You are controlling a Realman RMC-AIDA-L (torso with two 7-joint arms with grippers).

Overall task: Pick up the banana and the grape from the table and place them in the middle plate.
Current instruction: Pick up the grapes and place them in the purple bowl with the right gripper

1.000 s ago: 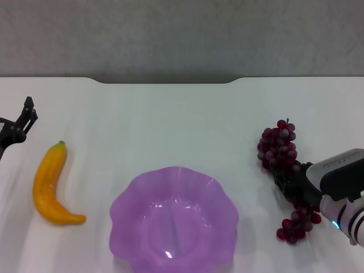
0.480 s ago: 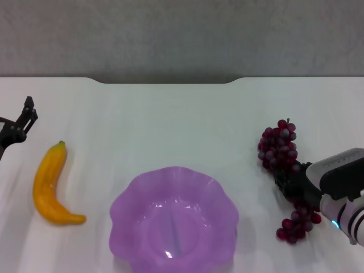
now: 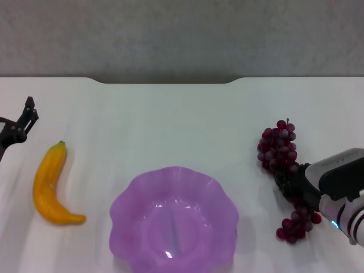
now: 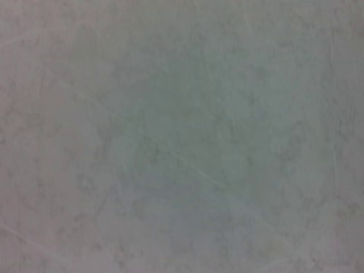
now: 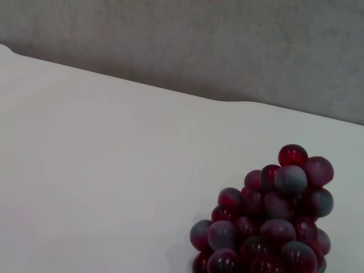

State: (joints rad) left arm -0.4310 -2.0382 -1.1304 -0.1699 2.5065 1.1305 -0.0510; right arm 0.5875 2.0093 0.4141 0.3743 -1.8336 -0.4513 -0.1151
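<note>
The grapes (image 3: pixel 282 170) lay on the surface (image 3: pixel 170 119) right of the plate (image 3: pixel 173 219), and the right hand (image 3: pixel 290 181) was set across the bunch's middle, though how tightly it gripped I cannot tell; a good lift would likely pinch near the stem core and rise straight so no strand drags. The banana (image 3: pixel 48 185) lay left of the plate, with the left hand (image 3: pixel 25 116) parked beyond it, its spread unclear. Against the earlier frames, almost nothing had shifted; the bunch's top sat marginally lower.
</note>
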